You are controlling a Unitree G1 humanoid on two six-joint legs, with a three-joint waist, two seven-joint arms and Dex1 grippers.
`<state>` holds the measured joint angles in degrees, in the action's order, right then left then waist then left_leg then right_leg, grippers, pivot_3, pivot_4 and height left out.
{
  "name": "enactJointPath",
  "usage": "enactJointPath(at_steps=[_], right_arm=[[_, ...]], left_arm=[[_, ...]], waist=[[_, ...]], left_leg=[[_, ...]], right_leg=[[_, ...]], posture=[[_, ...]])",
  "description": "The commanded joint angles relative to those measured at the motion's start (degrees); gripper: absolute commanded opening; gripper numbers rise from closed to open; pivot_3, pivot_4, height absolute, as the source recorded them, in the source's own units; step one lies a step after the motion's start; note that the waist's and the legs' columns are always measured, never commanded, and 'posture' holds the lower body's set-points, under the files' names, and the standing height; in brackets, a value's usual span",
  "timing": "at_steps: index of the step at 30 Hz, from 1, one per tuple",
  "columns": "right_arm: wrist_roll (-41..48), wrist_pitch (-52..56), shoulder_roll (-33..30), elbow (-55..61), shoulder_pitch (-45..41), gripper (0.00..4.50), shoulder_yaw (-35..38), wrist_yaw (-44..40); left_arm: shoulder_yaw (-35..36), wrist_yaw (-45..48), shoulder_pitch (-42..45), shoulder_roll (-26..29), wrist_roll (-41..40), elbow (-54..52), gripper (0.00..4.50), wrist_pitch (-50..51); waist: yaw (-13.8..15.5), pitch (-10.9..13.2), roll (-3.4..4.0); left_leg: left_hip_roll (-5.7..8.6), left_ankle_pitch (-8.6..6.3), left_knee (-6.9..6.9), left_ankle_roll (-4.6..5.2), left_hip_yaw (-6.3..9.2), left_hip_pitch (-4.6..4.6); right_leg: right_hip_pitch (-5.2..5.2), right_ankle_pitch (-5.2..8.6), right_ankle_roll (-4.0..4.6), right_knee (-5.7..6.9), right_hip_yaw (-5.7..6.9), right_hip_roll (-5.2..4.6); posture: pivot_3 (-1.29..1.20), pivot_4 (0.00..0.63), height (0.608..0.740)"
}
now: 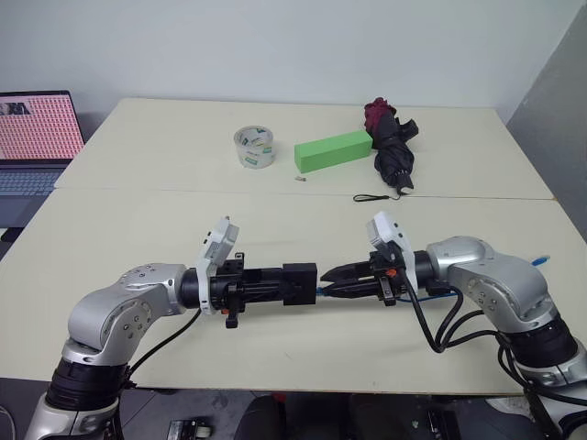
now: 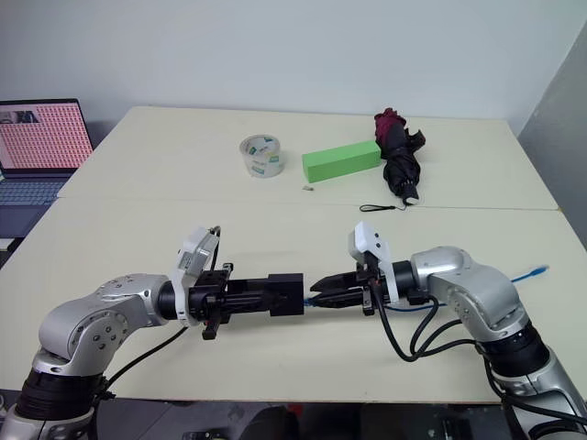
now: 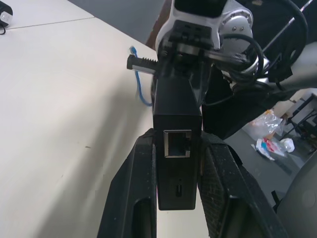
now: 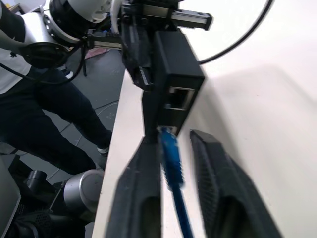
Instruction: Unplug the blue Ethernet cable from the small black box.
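Held above the table edge, the small black box (image 1: 299, 282) is clamped by the left gripper (image 1: 275, 284), the right gripper (image 4: 174, 198) stands slightly parted around the blue Ethernet cable (image 4: 172, 161) just behind its plug; unplugging is judged under way, so a firm pinch and straight pull are needed.

The right gripper's (image 4: 173, 188) two black fingers (image 4: 141, 198) stand apart around the blue Ethernet cable (image 4: 173, 163), its plug at the small black box (image 4: 176, 74), which the left gripper (image 4: 136, 49) holds above the pale bench (image 4: 267, 99).
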<state>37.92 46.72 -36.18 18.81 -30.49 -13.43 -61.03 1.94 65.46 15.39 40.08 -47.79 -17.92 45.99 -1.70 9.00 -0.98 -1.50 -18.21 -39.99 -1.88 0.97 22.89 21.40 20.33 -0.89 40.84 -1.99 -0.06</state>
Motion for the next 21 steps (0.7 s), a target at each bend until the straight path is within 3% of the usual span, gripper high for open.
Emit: enactJointPath(at_steps=[1, 3, 4, 20, 21], right_arm=[[4.66, 3.32, -0.33, 2.14, 0.77, 2.01, 4.53, 0.83], [6.35, 5.23, -0.02, 2.89, 1.56, 2.54, 5.41, 1.66], [6.79, 5.77, 0.31, 3.50, 2.27, 2.57, 5.36, 2.31], [3.36, 4.22, 2.75, 4.15, 4.52, 2.57, 1.21, 4.72], [3.64, 4.41, 2.89, 3.98, 4.34, 2.39, 1.30, 4.75]], left_arm=[[-0.29, 1.36, 0.54, 0.65, 0.17, -1.01, 0.78, -1.30], [-0.30, 1.53, 0.71, 0.64, 0.26, -0.86, 0.78, -1.40], [-0.28, 1.56, 0.79, 0.61, 0.28, -0.81, 0.78, -1.44], [-0.35, 1.69, 1.35, -0.18, 0.84, -0.03, 0.78, -1.84], [-0.34, 1.76, 1.24, -0.15, 0.88, -0.07, 0.78, -1.88]], waist=[[0.00, 0.00, 0.00], [0.00, 0.00, 0.00], [0.00, 0.00, 0.00], [-0.01, 0.00, 0.00], [-0.01, 0.00, 0.00]], left_leg=[[0.00, 0.00, 0.00, 0.00, 0.00, 0.00], [-0.01, -0.01, 0.00, 0.01, 0.00, 0.00], [-0.01, -0.02, 0.01, 0.03, 0.00, 0.00], [0.00, -0.09, 0.01, 0.16, 0.00, 0.00], [0.00, -0.09, 0.01, 0.16, 0.00, 0.00]], right_leg=[[0.00, 0.00, 0.00, 0.00, 0.01, 0.00], [0.00, 0.00, 0.00, 0.01, 0.01, 0.00], [0.00, 0.00, 0.00, 0.00, 0.00, 0.00], [0.01, 0.00, 0.00, 0.00, 0.01, 0.00], [0.00, 0.00, 0.00, 0.00, 0.00, 0.00]], posture=[[0.00, 0.150, 0.740], [0.00, 0.150, 0.740], [0.00, 0.150, 0.740], [0.00, 0.150, 0.740], [0.00, 0.150, 0.740]])
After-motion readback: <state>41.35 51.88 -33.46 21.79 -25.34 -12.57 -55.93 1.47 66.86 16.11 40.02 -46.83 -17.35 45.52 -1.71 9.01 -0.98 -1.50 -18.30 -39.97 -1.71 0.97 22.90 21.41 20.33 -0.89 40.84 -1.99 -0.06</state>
